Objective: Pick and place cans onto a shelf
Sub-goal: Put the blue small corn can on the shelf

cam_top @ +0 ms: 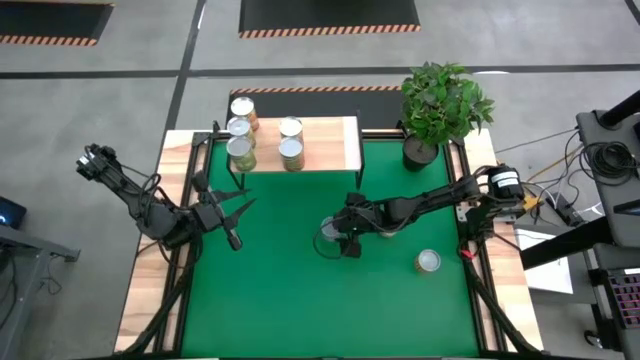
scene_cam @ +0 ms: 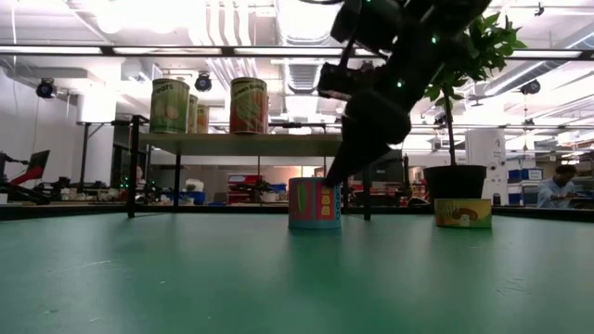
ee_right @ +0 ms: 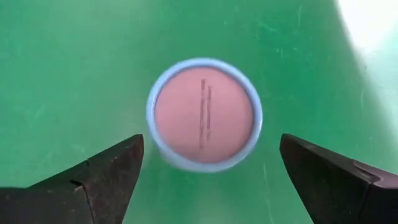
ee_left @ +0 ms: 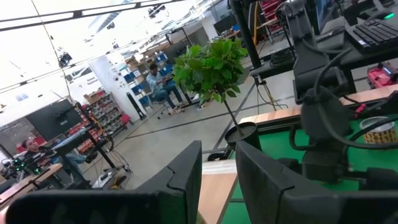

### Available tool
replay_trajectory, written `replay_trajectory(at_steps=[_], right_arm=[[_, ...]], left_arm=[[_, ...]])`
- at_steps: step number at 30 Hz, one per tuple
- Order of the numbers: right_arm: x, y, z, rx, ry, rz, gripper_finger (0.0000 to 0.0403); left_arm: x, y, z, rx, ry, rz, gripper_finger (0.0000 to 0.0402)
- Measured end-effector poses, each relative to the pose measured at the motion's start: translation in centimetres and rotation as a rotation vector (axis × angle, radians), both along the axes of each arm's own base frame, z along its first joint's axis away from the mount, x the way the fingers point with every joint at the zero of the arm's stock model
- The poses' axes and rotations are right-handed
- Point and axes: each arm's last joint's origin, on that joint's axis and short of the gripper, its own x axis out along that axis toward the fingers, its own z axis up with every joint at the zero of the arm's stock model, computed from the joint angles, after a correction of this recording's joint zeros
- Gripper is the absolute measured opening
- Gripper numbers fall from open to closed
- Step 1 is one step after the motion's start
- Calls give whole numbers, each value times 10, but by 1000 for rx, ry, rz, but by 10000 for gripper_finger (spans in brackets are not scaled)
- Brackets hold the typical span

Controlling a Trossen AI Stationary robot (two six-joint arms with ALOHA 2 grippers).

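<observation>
Mid-surface on green mat (cam_top: 280,290): right gripper (ee_right: 205,171) above upright can (ee_right: 204,114), fingers (ee_right: 99,177) spread wide, can centred between, untouched. Two more cans to the right. Five cans (cam_top: 240,152) on shelf (cam_top: 325,145), far side. Left gripper (cam_top: 232,218) open, idle at left.

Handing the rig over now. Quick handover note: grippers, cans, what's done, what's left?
Right gripper: open, above the can mid-mat, fingers either side, not gripping.
Left gripper: open, holds nothing, waiting over the mat's left side near the shelf.
Done: five cans on the shelf, clustered at its left half.
Left: the mid-mat can, plus two more cans on the mat nearer the right edge.
</observation>
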Motion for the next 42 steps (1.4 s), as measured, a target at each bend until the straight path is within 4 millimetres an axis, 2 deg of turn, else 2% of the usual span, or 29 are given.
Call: replay_trajectory(at_steps=[10, 18, 24, 34, 38, 42], right_arm=[[-3, -7, -15, 70, -149, 5, 365], [0, -6, -19, 79, -187, -6, 365], [6, -6, -36, 74, -171, -2, 363], [9, -6, -32, 66, -189, -6, 281], [8, -6, -29, 71, -195, -8, 281], [13, -6, -6, 72, -180, -10, 298]], left_arm=[[0, 0, 0, -1, -1, 0, 81], [0, 0, 0, -1, -2, -1, 81], [0, 0, 0, -3, -4, 0, 81], [0, 0, 0, -2, -3, 0, 81], [0, 0, 0, -2, -3, 0, 81], [0, 0, 0, -2, -3, -1, 81]])
